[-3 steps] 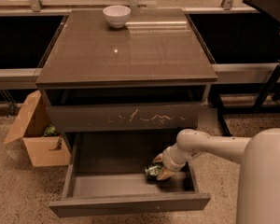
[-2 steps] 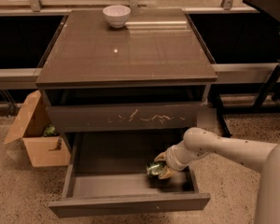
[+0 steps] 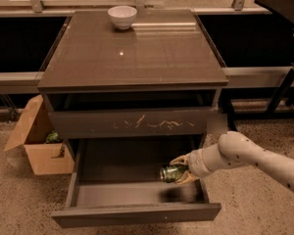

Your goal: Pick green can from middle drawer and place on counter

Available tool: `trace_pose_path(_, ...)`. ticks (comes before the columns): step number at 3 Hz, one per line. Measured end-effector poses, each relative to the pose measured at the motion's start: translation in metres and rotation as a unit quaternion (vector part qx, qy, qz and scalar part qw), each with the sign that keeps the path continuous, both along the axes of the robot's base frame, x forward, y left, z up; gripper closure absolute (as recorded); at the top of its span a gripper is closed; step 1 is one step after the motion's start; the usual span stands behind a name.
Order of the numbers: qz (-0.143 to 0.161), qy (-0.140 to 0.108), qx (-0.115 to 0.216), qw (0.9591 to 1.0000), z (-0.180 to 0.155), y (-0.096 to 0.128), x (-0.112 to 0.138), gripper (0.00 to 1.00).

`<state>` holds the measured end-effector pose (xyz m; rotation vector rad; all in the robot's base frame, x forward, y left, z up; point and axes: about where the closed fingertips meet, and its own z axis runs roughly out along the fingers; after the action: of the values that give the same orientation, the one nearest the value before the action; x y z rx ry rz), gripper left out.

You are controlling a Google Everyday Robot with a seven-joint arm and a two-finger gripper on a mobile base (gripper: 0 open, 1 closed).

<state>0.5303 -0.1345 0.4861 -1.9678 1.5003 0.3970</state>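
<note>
The gripper (image 3: 178, 171) hangs in the middle drawer (image 3: 118, 171), its fingers (image 3: 180, 159) pinching the green can (image 3: 168, 173). The can sits slightly higher than before.

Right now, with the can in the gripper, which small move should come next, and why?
Probably pull the can outward, away from the cabinet, before raising it. The gripper is shut on the green can, held sideways above the floor of the open middle drawer. The counter lies higher, and the scratched drawer front sits between them.
</note>
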Motion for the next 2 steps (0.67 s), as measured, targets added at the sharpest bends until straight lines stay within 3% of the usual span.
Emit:
trace_pose_path(1, 0.000, 0.000, 0.000, 1.0000, 0.000, 0.000, 0.000, 1.00)
trace_pose_path(2, 0.003, -0.026, 0.001, 0.9997, 0.038, -0.004, -0.003, 1.00)
